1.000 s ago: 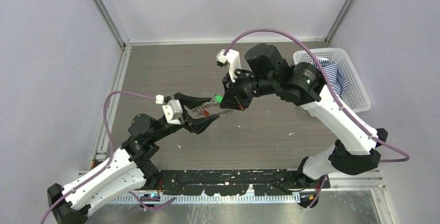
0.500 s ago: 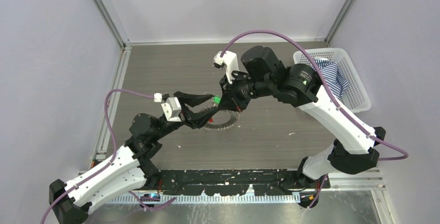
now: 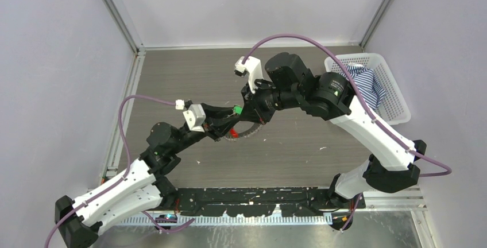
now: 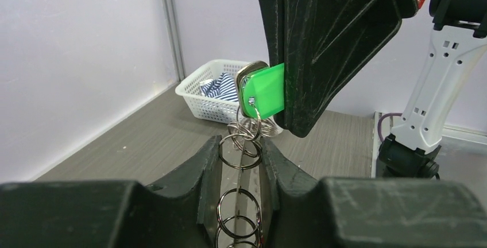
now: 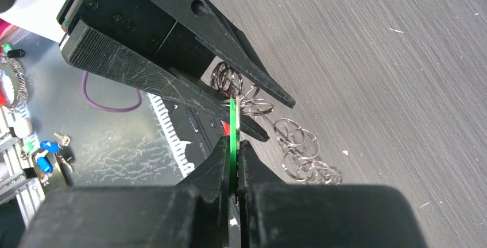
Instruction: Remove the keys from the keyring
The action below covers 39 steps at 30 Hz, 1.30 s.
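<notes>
One second's change: left gripper [image 4: 240,155] drawn from wide apart down to a slim gap, and pushed in closer to the right gripper [image 5: 232,144].
Left gripper now: fingers [image 4: 207,167] flanking the keyring [image 4: 239,150] on both sides; true pinch or mere bracketing, cannot tell.
Right gripper now: clamped flat on the head of the green key [image 4: 265,90], same as a second ago.
Place: held up off the counter [image 3: 298,150], near its middle, between the two wrists.
Keyring look: thin silvery wire loops, linked one into the next, hanging from the green key down through the left gripper's gap.
Green key look: bright plastic head, upright, edge-on from the right wrist; silvery key head tucked just behind.
Keyring from above: looped silvery arc below the gripper tips; fuller disc half a second ago, now partly hidden.
Meaning for the task: probably a two-sided hold being set up, with the ring steadied on one side and the green key worked off on the other; nothing freed yet.
</notes>
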Motion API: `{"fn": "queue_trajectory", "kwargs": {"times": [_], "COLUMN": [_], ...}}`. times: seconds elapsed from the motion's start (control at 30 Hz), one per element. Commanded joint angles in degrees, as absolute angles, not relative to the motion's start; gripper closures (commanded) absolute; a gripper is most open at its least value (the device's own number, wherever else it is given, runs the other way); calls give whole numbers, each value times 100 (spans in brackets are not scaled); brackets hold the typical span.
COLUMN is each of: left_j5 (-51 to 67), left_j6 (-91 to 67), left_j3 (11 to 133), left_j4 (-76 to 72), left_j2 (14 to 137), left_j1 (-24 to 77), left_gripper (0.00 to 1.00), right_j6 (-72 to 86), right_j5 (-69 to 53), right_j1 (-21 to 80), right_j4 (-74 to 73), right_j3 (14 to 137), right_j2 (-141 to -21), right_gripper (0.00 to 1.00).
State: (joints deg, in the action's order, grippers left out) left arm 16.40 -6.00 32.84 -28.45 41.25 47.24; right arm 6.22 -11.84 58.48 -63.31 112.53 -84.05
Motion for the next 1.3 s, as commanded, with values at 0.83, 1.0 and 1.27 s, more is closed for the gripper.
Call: {"fn": "queue_trajectory", "kwargs": {"times": [0.83, 1.0, 1.27], "left_j5": [1291, 1154, 1209], "left_j6": [1938, 2049, 2408], "left_j3": [3523, 3565, 3762], "left_j4": [-2415, -2265, -1871], "left_j2": [3520, 3490, 3506], "left_j1": [5493, 5493, 5493], "left_gripper": [100, 100, 100], "right_j6": [845, 458, 74], "right_j5": [463, 332, -409], "right_j1": [5688, 5702, 5753], "right_j4": [-6743, -6892, -6373], "right_j3": [11716, 11774, 11397], "right_j2": [-8686, -8634, -8234], "right_gripper": [99, 99, 99]}}
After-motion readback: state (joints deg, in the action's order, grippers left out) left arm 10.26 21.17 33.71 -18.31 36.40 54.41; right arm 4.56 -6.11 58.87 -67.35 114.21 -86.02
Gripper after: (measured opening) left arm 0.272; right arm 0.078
